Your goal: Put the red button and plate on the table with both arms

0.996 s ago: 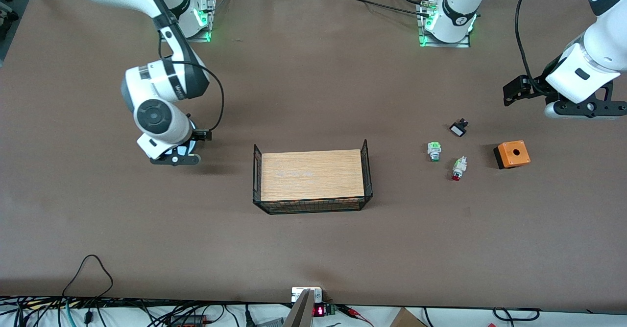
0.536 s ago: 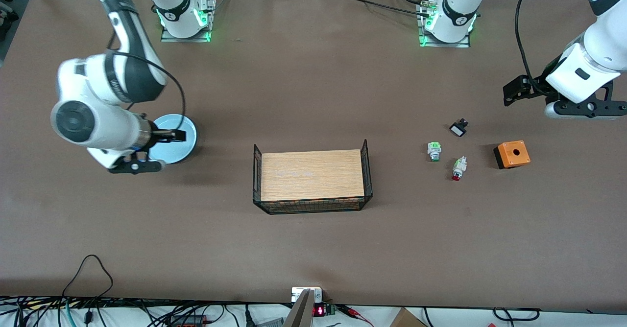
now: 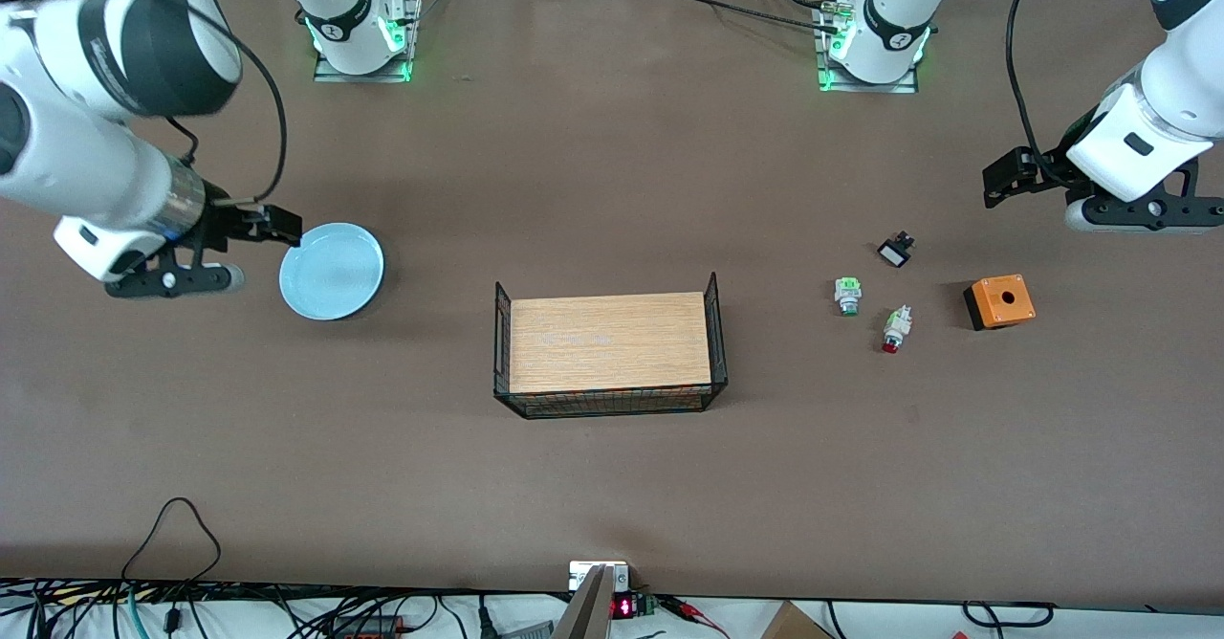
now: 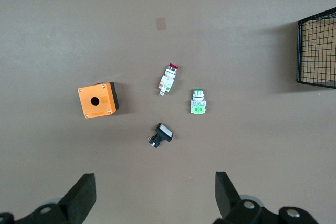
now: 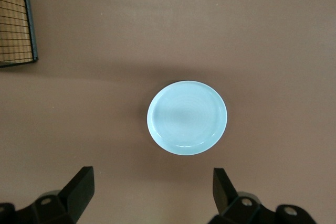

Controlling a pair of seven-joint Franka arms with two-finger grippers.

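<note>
We note both pincers spread wide, empty: right pincer [image 5: 148, 192] near the plate [image 3: 332, 271], left pincer [image 4: 153, 195] seemingly above the red button [image 3: 894, 329].

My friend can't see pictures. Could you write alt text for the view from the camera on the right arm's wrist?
A round pale-blue plate lies empty and flat on the brown table, seen from straight above. The right gripper hangs over the table beside it, its two black fingers spread wide and holding nothing. A corner of a black wire basket shows at the picture's edge.
</note>
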